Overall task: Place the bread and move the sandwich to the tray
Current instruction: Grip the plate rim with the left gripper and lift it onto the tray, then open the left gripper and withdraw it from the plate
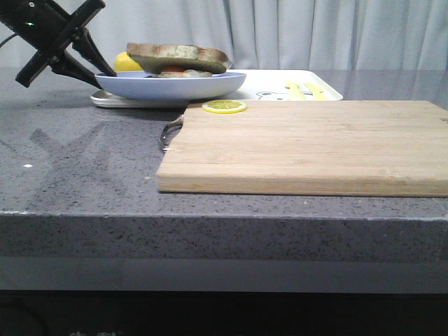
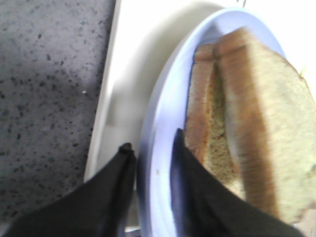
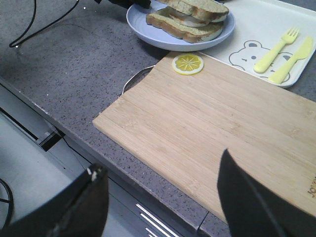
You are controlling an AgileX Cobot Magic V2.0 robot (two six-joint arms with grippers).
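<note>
A grey speckled surface (image 1: 77, 161) is seen, its front edge running straight across the front view. A wooden cutting board (image 1: 308, 143) is laid near that edge, toward 3 o'clock, with bare grey stone left open at 9 o'clock of it. A lemon slice (image 1: 225, 106) is set on the board's far corner, at about 11 o'clock. Behind the board, at 12 o'clock, the white tray (image 1: 325, 89) is placed, with a yellow fork (image 3: 277, 50) and knife (image 3: 292, 60) lying on its right half beside a bear print (image 3: 246, 56).

The blue plate (image 1: 175, 85) is rested on the tray's near-left end, its rim overhanging the tray edge toward the board. On the plate the sandwich (image 1: 178, 58) is stacked: the top bread slice (image 2: 274, 128) is laid over the egg (image 3: 183, 19) and the lower slice (image 3: 180, 30).

The left pincer (image 2: 150, 148) is opening around the plate rim at 9 o'clock of the sandwich, one finger (image 2: 116, 190) outside the rim over the tray, the other finger (image 2: 195, 187) inside, just beside the lower crust.

The right pincer (image 3: 158, 180) is held released, fingers spread wide, over the board's near edge and the surface's front drop-off, well apart from the plate, which is found at 11 o'clock of it. Nothing is gripped by it.
</note>
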